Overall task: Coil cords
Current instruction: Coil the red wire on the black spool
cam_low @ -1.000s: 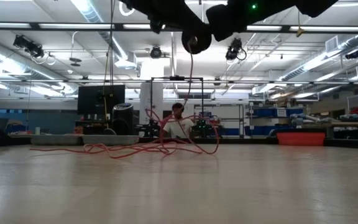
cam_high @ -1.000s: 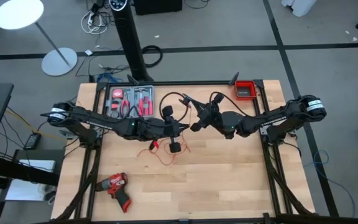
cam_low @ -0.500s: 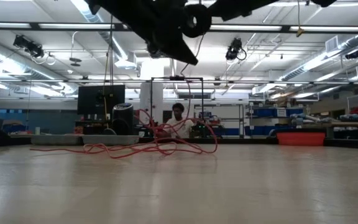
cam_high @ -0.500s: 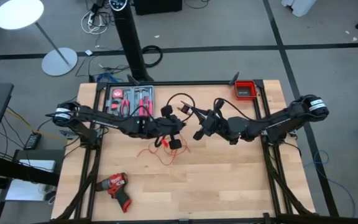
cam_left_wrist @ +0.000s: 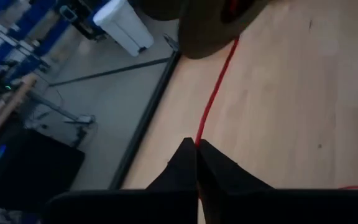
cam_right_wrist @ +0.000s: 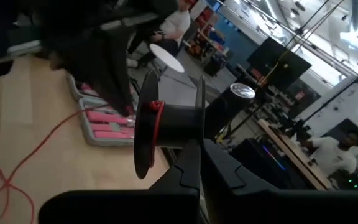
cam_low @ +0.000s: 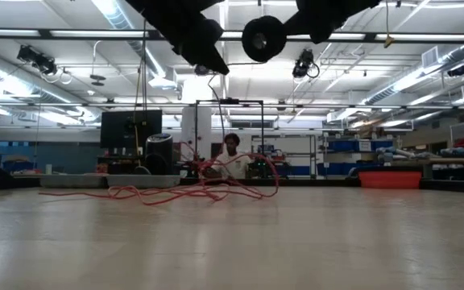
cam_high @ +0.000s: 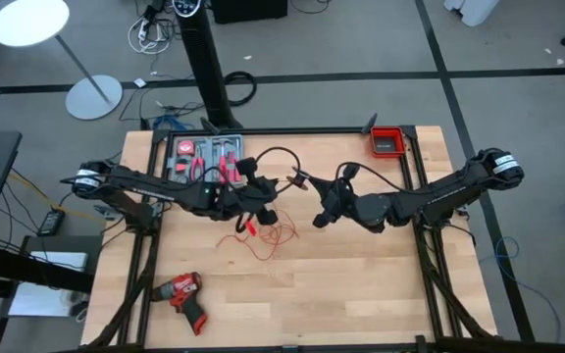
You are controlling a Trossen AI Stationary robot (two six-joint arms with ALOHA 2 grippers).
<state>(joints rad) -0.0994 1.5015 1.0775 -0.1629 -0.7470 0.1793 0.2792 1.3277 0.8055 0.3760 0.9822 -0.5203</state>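
The left gripper (cam_left_wrist: 196, 144) has its fingers pressed together on the thin red wire (cam_left_wrist: 215, 99), which runs straight out from the fingertips across the pale wood. The right gripper (cam_right_wrist: 199, 149) is also closed, its fingers clamped on the edge of a black spool (cam_right_wrist: 166, 124) with wide round flanges and a band of red at its core.

From above, the left gripper (cam_high: 260, 189) and right gripper (cam_high: 320, 218) hang near each other over the middle of the table (cam_high: 361, 294), well above the surface. The red wire (cam_high: 263, 235) is very slim and bright, lying in a loose tangle of loops on the wood just below and between the two grippers. In the low view it sprawls in low arcs across the tabletop (cam_low: 192, 192). A black cable (cam_high: 275, 155) arches in a thin curve above the left gripper, thicker than the red wire.

A tray of red-handled tools (cam_high: 204, 157) sits at the back left, a red bin (cam_high: 387, 142) at the back right, and a red drill (cam_high: 182, 294) near the front left.
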